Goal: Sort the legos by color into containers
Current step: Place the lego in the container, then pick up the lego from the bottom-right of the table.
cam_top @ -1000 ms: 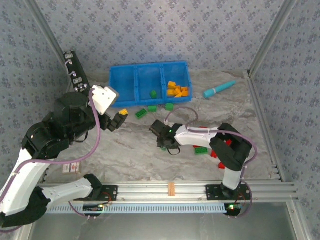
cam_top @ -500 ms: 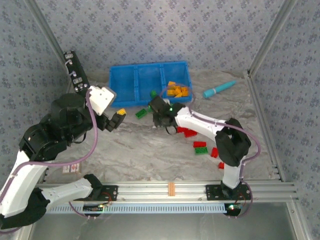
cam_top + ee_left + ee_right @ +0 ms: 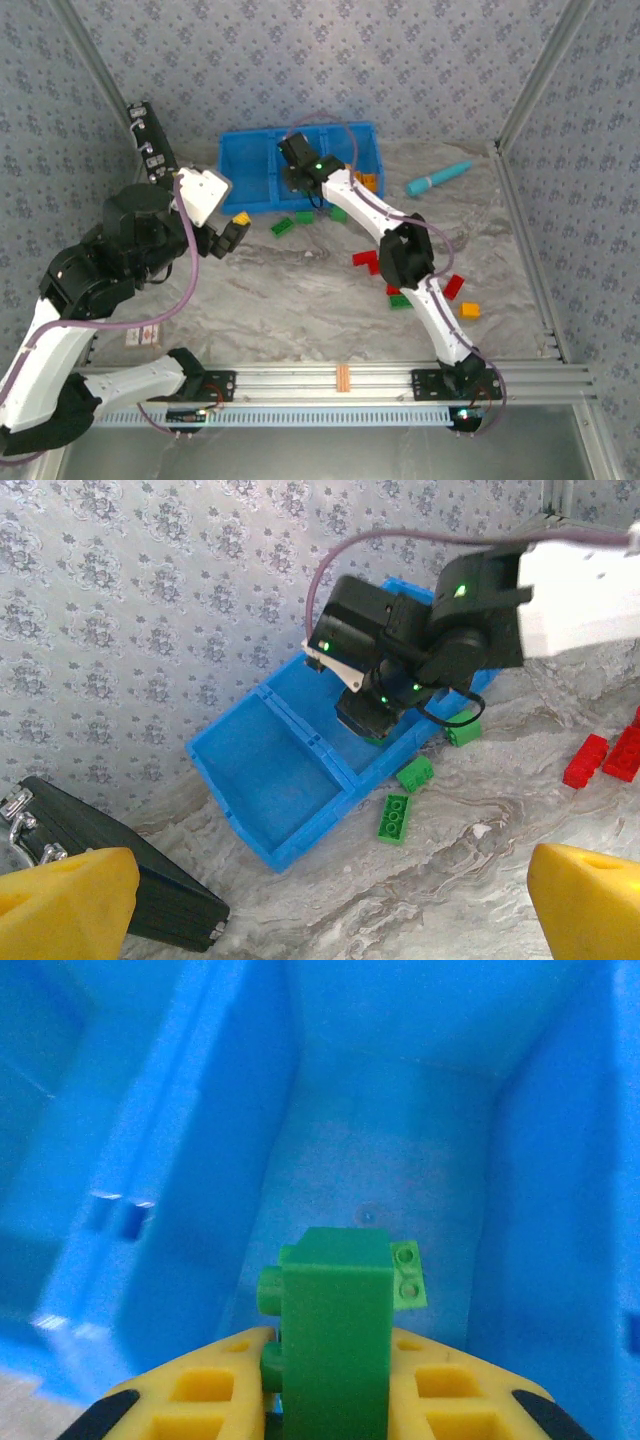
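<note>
The blue bin [image 3: 250,170] holds the three containers. My right gripper [image 3: 297,182] hangs over the middle container [image 3: 385,1150], shut on a green lego [image 3: 335,1300] standing up between its yellow fingers [image 3: 200,1390]. A small green lego [image 3: 407,1275] lies on that container's floor. Orange legos [image 3: 369,182] sit in the right container. Green legos [image 3: 282,227] [image 3: 338,213] lie just in front of the bin, also seen from the left wrist [image 3: 393,817]. My left gripper [image 3: 236,230] hovers left of them, open and empty, with its yellow fingertips [image 3: 60,900] wide apart.
Red legos [image 3: 365,259] [image 3: 453,287], a green one [image 3: 400,300] and an orange one [image 3: 470,310] are scattered at the right. A teal stick [image 3: 437,179] lies right of the bin. A black panel [image 3: 150,145] leans at the left wall.
The right gripper has travelled from the middle of the table up to the bin's middle container, carrying the green lego. The left arm has barely moved.
</note>
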You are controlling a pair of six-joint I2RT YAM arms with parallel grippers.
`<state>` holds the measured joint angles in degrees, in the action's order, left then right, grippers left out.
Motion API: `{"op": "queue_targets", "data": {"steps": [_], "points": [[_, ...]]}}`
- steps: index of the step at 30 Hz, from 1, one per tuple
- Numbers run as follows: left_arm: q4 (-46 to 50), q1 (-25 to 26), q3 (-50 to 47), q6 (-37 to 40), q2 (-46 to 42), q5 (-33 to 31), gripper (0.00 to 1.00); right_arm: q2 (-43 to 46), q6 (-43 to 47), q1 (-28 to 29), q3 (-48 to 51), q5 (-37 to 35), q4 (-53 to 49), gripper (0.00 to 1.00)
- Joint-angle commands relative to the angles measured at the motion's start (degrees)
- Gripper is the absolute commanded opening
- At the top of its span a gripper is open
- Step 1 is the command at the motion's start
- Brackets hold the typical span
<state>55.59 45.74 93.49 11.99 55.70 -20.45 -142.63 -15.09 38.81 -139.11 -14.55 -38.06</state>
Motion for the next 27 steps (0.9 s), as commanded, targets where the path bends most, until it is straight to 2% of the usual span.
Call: {"op": "queue_targets", "data": {"steps": [1, 5, 8, 10, 17, 21, 24, 27], "points": [[1.07, -0.47, 2.65, 0.80, -0.07, -1.70, 1.00, -5.00, 2.59, -1.83, -7.56, 2.04, -4.21, 0.26], [0.61, -0.70, 1.46, 1.11, -0.24, -2.05, 1.00, -3.20, 2.19, -2.61, -5.10, 4.38, -3.01, 0.44], [0.14, -0.66, 0.82, 1.13, -0.12, -1.55, 1.00, 3.10, 4.44, -1.92, 3.05, 4.99, 0.73, 0.60], [-0.20, -0.64, 0.81, 1.20, -0.07, -1.53, 1.00, 7.40, 5.91, -1.51, 8.15, 5.49, 2.54, 0.67], [-0.46, -0.63, 1.75, 0.59, -0.12, 0.04, 1.00, 25.29, 8.63, 0.26, 24.90, 7.21, 3.17, 0.67], [-0.49, -0.56, 1.50, 0.26, -0.67, 0.23, 1.00, 37.94, 6.62, 2.58, 36.78, 3.55, 0.76, 0.66], [-0.22, -0.62, 1.61, -0.02, -0.94, 0.69, 1.00, 47.95, 2.32, 3.80, 48.76, -1.79, -2.32, 0.73], [-0.32, -0.57, 1.25, -0.38, -1.43, 1.44, 1.00, 59.56, -4.17, 3.88, 62.80, -3.86, -4.30, 0.80]]}}
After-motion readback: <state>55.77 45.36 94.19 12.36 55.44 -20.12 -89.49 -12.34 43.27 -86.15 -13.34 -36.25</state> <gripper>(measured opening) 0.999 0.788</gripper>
